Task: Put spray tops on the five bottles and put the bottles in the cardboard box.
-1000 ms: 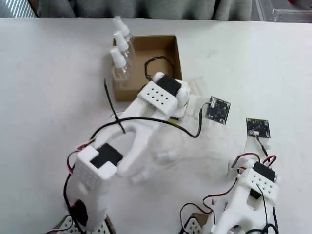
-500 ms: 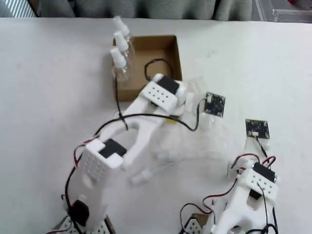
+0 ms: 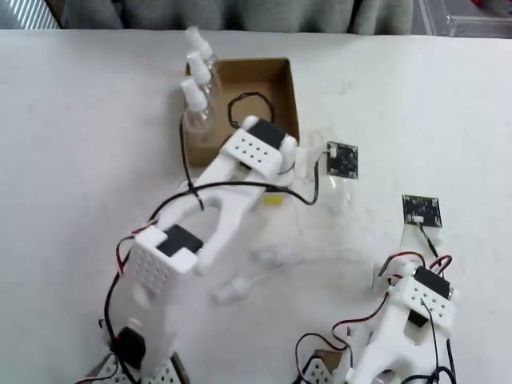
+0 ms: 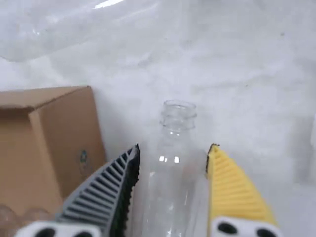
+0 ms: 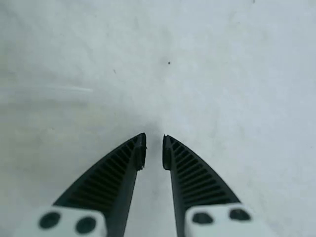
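L gripper (image 4: 174,148) gripped uncapped bottle (image 4: 177,116), neck out past its tips, just beside cardboard box (image 4: 49,128) toward table's (image 3: 80,160) far edge. R gripper (image 5: 154,148) nearly closed, empty, by near edge; spray tops (image 3: 232,290) lay btwn arms.

High view: fixed overhead, far, looking down on white desk (image 3: 72,120) and both arms.
Left wrist view: close behind grey-and-yellow pincer (image 4: 174,148), facing clear plastic bottle (image 4: 177,116) and brown cardboard box (image 4: 54,128).
Right wrist view: close behind black pincer (image 5: 153,145), facing desk.
Shared: box, high and left wrist views.
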